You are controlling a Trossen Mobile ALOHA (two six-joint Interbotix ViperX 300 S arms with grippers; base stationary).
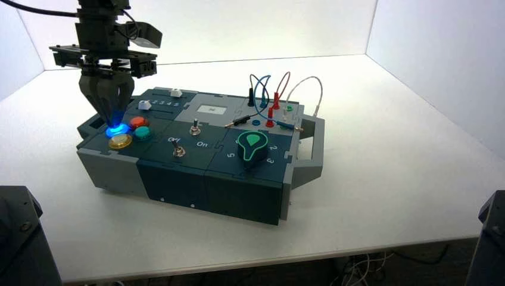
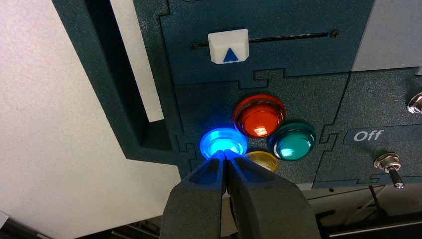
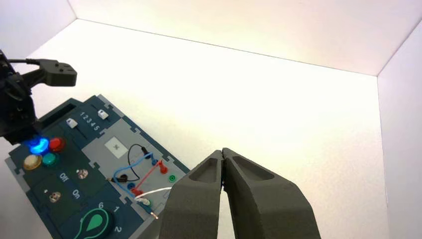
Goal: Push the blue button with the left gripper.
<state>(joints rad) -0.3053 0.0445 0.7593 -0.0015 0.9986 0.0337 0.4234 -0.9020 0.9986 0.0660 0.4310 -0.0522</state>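
The blue button (image 2: 223,142) glows bright blue at the box's left end, in a cluster with a red button (image 2: 259,116), a teal button (image 2: 292,141) and a yellow button (image 2: 263,160). My left gripper (image 2: 225,153) is shut, its joined fingertips resting on the blue button's near edge. In the high view the left gripper (image 1: 112,118) stands upright over the glowing blue button (image 1: 118,129). My right gripper (image 3: 222,152) is shut and empty, held high, away from the box at the right.
A white slider cap with a blue triangle (image 2: 228,47) sits beyond the buttons. Toggle switches (image 1: 177,151) near "Off" and "On" lettering, a teal-marked knob (image 1: 252,149) and plugged wires (image 1: 271,101) fill the rest of the box (image 1: 178,179). White table (image 1: 387,179) surrounds it.
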